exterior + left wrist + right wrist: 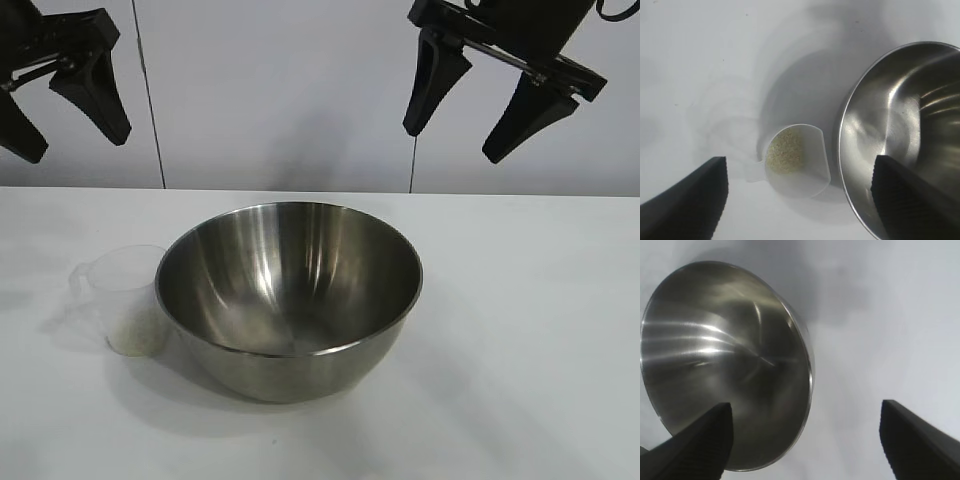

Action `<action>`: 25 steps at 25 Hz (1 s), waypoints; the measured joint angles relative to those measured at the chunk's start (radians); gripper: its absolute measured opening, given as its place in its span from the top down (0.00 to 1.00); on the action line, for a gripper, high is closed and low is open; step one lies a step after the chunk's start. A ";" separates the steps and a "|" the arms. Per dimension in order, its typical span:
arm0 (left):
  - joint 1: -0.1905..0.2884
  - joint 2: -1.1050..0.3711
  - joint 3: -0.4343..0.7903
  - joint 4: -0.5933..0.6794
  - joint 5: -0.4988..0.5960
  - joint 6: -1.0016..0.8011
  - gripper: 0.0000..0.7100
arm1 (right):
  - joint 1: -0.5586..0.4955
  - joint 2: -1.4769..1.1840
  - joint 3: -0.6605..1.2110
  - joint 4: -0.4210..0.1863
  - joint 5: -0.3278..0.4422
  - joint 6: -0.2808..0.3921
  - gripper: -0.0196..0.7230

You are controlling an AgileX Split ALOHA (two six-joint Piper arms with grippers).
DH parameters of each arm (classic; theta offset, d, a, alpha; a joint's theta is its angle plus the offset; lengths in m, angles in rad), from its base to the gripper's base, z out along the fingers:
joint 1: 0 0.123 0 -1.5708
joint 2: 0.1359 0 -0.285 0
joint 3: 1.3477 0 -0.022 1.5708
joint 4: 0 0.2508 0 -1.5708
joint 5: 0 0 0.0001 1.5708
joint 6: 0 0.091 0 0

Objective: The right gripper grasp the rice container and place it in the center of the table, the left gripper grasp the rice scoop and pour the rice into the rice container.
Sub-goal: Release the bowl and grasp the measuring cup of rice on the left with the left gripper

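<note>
I see the rice container (pixel 288 298) standing mid-tabletop (pixel 530 300), my right pincer (pixel 470 125) released above it; my left pincer (pixel 70 115), also spread, hasn't yet gripped the rice scoop (pixel 122 300).

Bright, even light; soft shadows (glare streaks inside the rice container (pixel 290 290)).

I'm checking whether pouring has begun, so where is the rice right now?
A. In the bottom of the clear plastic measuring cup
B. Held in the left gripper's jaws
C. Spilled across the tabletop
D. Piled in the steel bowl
A: the rice lies in the bottom of the clear plastic measuring cup, which stands on the table beside the steel mixing bowl, whose inside shows only bare metal.
</note>
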 joint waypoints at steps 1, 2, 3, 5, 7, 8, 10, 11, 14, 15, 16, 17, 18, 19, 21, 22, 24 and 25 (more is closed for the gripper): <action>0.000 0.000 0.000 0.000 0.000 0.000 0.20 | 0.000 0.000 0.000 0.003 0.002 0.000 0.22; 0.000 0.000 0.000 0.000 0.000 0.000 0.20 | 0.000 0.000 0.000 0.004 0.004 0.000 0.22; 0.000 0.000 0.000 0.000 0.000 0.000 0.20 | 0.000 0.000 0.000 0.004 0.007 0.000 0.22; 0.000 0.000 0.000 0.000 -0.003 0.000 0.20 | 0.000 0.000 0.000 0.004 0.009 0.000 0.22; 0.000 0.000 0.000 0.000 -0.021 0.000 0.20 | 0.000 0.000 0.000 0.004 0.009 0.000 0.22; 0.000 0.000 0.000 0.000 -0.035 0.000 0.20 | 0.000 0.000 0.000 0.004 0.009 0.000 0.22; 0.000 0.000 0.000 -0.001 -0.060 0.000 0.20 | 0.000 0.000 0.000 0.004 0.009 0.000 0.22; 0.000 0.000 0.000 -0.001 -0.068 0.000 0.20 | 0.000 0.000 0.000 0.004 0.008 0.000 0.22; 0.000 0.000 0.000 -0.021 -0.076 -0.008 0.20 | 0.000 0.000 0.000 0.004 0.007 0.000 0.22; 0.000 0.000 0.000 -0.026 -0.076 -0.009 0.20 | 0.000 0.000 0.000 0.004 0.007 0.000 0.22; 0.000 0.000 0.000 -0.030 -0.076 -0.012 0.20 | 0.000 0.000 0.000 0.004 0.007 0.000 0.22; 0.000 0.000 0.000 -0.031 -0.076 -0.012 0.20 | 0.000 0.000 0.000 0.004 0.007 0.000 0.22; 0.000 0.000 0.000 -0.031 -0.077 -0.012 0.20 | 0.000 0.000 0.000 0.004 0.005 0.000 0.22; 0.000 0.000 0.000 -0.031 -0.079 -0.013 0.20 | 0.000 0.000 0.000 0.004 0.004 0.000 0.22; 0.000 0.000 0.000 -0.033 -0.092 -0.010 0.20 | 0.000 0.000 0.000 0.004 -0.001 0.000 0.22; 0.000 0.000 0.000 -0.033 -0.099 -0.004 0.20 | 0.000 0.000 0.000 0.004 -0.002 0.000 0.22; 0.000 0.000 0.000 -0.033 -0.112 0.006 0.20 | 0.000 0.000 0.000 0.004 -0.003 0.000 0.22; 0.000 0.000 0.000 -0.031 -0.114 0.008 0.20 | 0.000 0.000 0.000 0.004 -0.004 0.000 0.22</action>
